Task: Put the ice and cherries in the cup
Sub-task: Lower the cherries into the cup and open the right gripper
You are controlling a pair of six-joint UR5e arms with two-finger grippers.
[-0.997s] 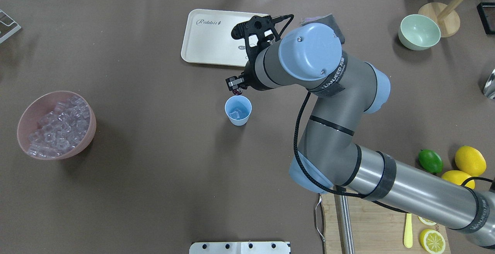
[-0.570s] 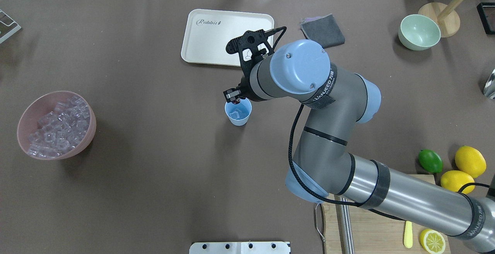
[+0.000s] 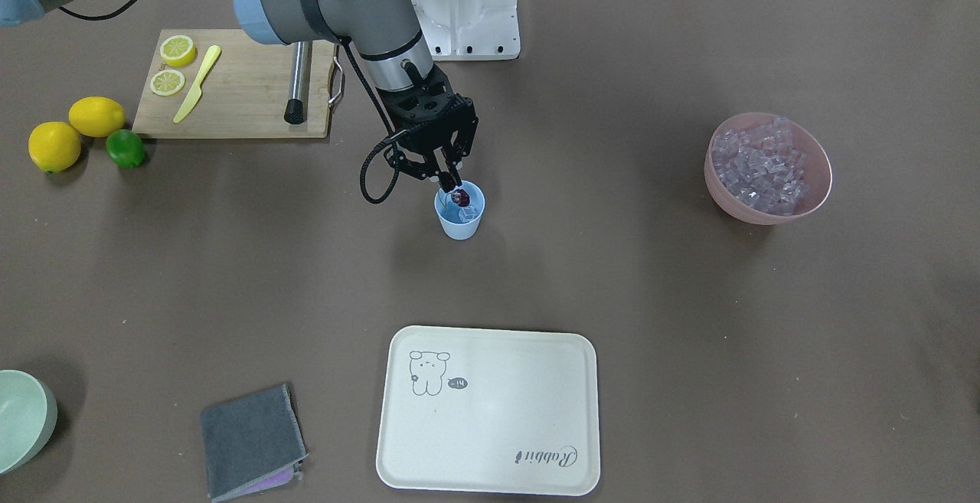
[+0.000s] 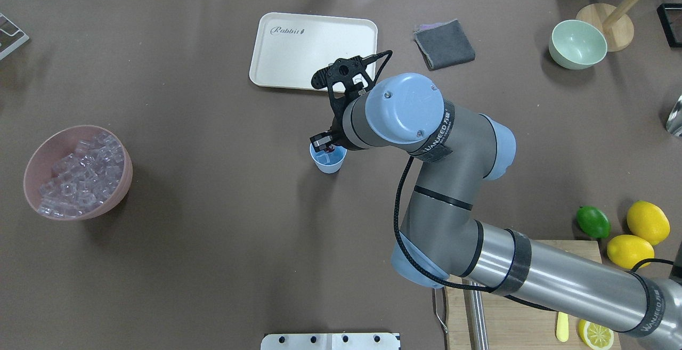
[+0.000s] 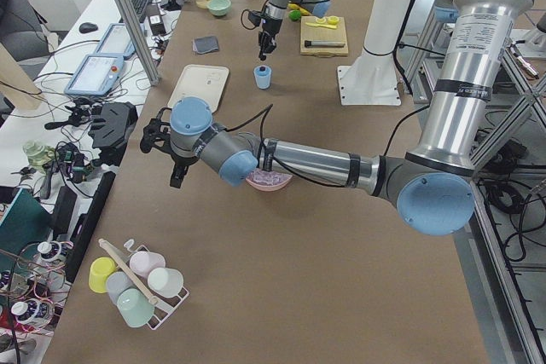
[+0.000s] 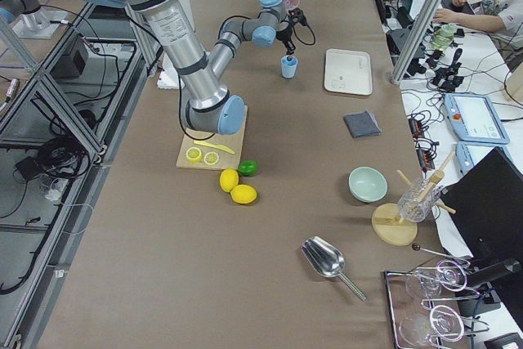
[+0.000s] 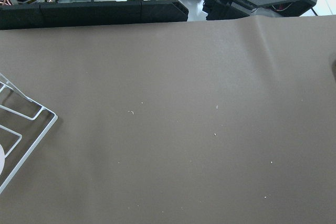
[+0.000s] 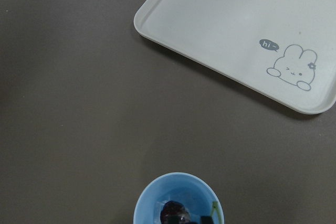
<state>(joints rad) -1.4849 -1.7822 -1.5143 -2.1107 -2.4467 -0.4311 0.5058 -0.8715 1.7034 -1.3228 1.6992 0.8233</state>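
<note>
Light blue plastic, smooth and tapered, the cup (image 3: 459,221) is standing mid-tabletop (image 3: 612,273). The right claw (image 3: 452,181) is gripping the glossy dark cherries (image 3: 460,197), dangling them in its mouth above a clear ice cube (image 3: 469,213). The right wrist view is showing a green stem (image 8: 213,206) that the overhead is hiding. I cannot tell whether the far-off left claw (image 5: 176,172) is open or closed.

The mouth of the cup (image 3: 459,223) is blocked from above by the right hand (image 3: 451,181), which is closed on the cherries (image 3: 461,197) just over the rim; bare desk (image 3: 612,273) lies open around the cup; the tray (image 3: 490,411) sits well apart on the operators' side; the pink bowl (image 3: 768,208) stands far toward the robot's left; the right arm (image 3: 367,21) and cutting board (image 3: 237,105) crowd the robot's right.
</note>
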